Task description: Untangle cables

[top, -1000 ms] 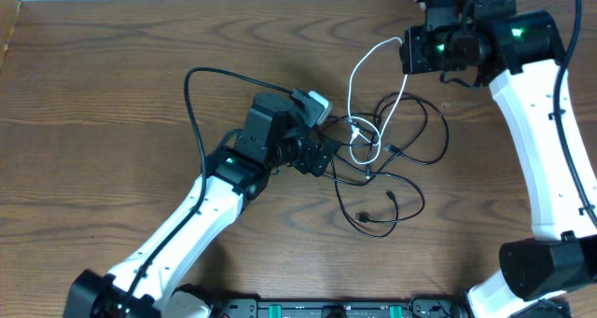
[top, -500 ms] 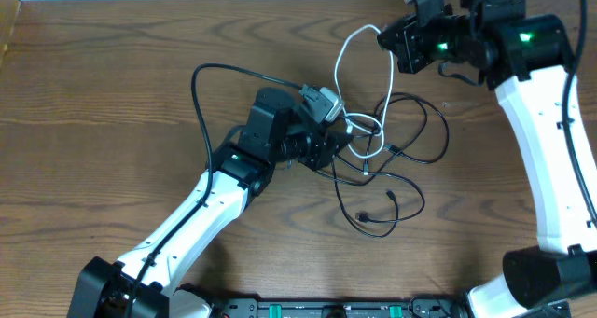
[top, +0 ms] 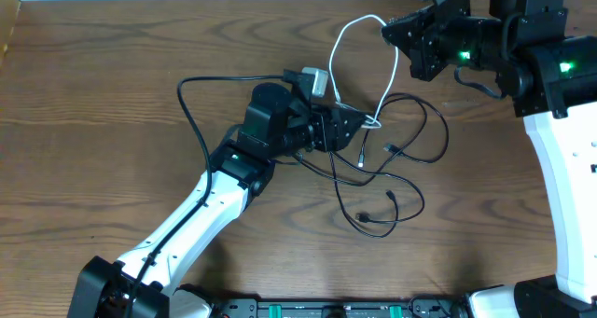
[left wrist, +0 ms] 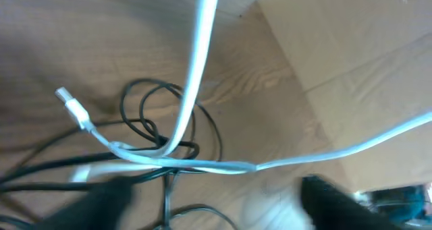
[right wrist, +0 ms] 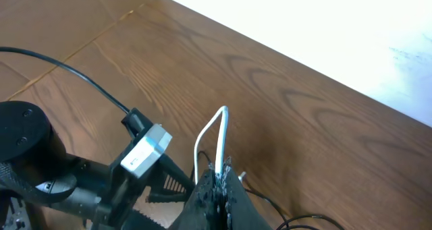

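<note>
Bright, even light; the left tool looks blurred up close.

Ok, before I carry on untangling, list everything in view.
white cable: one, white, looped from the right pincer down into the tangle
black cables: several, count unclear, black, tangled right of centre
table: one, brown wood, under everything
left arm: one, white and black, reaching in from bottom left
right arm: one, white and black, right edge
left pincer: one, black, open, at the tangle
right pincer: one, black, shut on the white cable, top right
</note>
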Tool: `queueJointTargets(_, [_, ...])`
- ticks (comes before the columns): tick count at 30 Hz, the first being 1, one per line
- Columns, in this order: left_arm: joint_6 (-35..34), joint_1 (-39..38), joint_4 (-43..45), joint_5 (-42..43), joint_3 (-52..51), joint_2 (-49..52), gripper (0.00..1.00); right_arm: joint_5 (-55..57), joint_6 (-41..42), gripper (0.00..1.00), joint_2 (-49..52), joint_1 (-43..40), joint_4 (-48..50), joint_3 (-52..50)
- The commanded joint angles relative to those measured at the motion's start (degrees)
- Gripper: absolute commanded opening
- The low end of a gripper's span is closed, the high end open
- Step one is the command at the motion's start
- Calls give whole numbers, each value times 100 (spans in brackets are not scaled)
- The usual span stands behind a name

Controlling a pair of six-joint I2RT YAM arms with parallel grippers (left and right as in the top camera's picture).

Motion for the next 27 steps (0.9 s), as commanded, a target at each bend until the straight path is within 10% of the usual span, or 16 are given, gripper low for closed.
queueJointTargets(1, [-691,-7,79,48,68,0,96,-96,-39,1,-42,20,0,9])
queueJointTargets(27, [-2017,-319,175,-791,68,2,97,-116,173,1,-42,26,15,9])
